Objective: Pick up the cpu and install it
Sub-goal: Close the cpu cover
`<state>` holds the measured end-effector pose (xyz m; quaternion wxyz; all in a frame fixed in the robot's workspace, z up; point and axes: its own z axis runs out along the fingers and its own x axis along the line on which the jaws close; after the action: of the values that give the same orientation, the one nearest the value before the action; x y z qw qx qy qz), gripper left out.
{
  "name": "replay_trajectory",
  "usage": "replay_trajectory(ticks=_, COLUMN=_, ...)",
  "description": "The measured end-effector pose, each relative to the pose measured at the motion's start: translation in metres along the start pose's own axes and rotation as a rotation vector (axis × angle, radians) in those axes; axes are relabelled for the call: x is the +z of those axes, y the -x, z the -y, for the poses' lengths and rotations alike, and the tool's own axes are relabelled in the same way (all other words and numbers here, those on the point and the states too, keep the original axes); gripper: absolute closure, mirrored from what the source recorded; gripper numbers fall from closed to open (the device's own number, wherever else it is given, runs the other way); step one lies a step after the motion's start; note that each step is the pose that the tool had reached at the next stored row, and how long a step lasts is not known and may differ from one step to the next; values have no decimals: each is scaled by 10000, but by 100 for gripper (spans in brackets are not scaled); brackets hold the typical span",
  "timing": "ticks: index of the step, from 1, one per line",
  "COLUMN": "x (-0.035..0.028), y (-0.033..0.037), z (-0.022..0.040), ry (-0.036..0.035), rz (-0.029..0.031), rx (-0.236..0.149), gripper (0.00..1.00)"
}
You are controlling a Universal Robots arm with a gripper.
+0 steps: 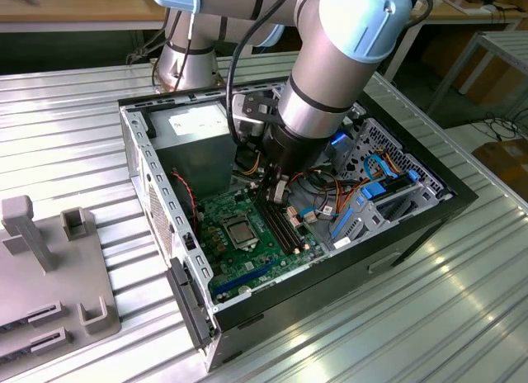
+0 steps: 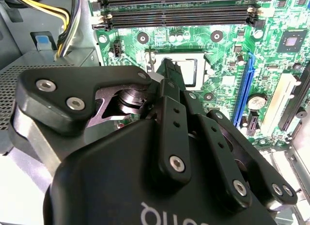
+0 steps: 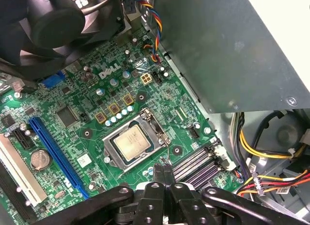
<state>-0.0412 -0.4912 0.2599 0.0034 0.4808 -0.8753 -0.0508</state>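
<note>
Just beyond the closed, empty hand (image 3: 162, 170), the cpu (image 3: 131, 143) sits in its socket (image 3: 137, 140)

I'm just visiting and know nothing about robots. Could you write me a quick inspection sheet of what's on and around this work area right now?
Surface: ribbed metal table carrying an open computer case.
Job's things: the cpu lies in the socket on the green motherboard, its silver face showing.
Clutter: grey fixture block at the exterior view's left.
Grippers: the gripper is shut, holding nothing, above the board beside the memory slots.
Cables: coloured wire bundles by the power supply; blue cables inside the case.
Surroundings: wooden benches behind.
</note>
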Motion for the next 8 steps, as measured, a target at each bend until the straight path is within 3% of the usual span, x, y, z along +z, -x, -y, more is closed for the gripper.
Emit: replay_trajectory(ticks=8, x=5, y=44, z=-28, ry=-1, rz=-1, rx=1, gripper=89)
